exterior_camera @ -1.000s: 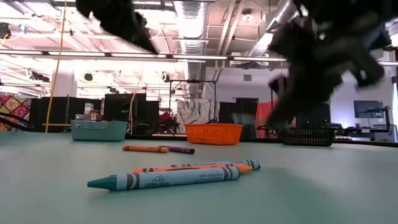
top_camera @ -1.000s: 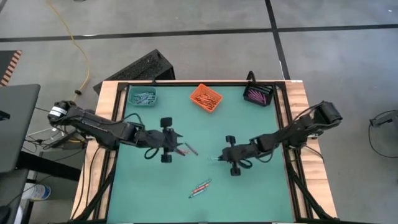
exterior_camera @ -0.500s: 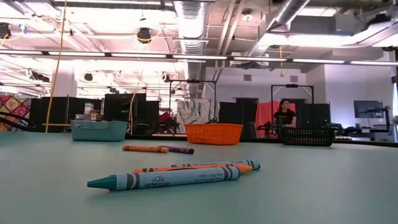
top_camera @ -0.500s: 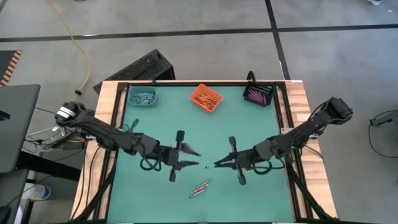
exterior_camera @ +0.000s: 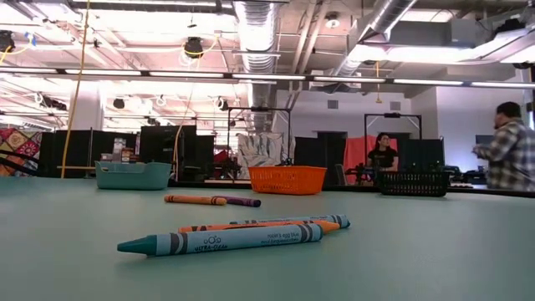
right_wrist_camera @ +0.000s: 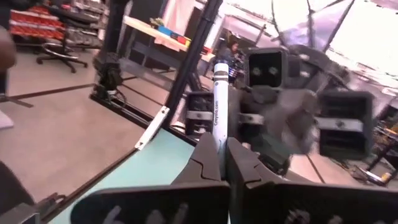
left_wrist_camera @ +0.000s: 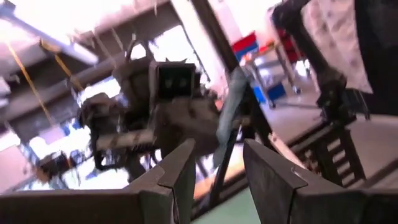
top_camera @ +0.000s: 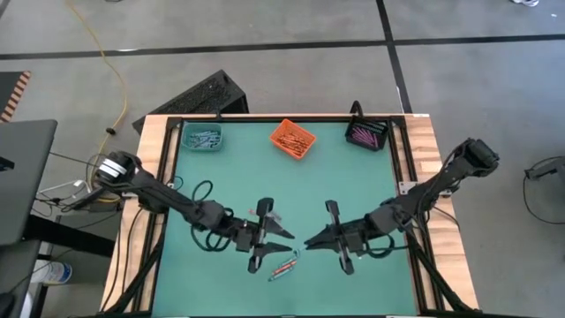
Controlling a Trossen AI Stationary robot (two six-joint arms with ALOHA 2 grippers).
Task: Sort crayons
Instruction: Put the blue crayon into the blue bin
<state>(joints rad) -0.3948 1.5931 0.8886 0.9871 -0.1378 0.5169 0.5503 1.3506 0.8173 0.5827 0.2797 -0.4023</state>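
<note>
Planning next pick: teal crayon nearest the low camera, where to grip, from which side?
Probably from straight above, closing across the wrapper near the pointed end: the teal crayon lies flat, and that end sticks out past the orange crayon close beside it.

Paper-wrapped waxy crayons [exterior_camera: 220, 241] on a smooth matt green tabletop [exterior_camera: 418, 251]

teal bin [top_camera: 203, 138]: far left | orange bin [top_camera: 292, 139]: far centre | black bin [top_camera: 366, 134]: far right | green table [top_camera: 353, 190]
</note>
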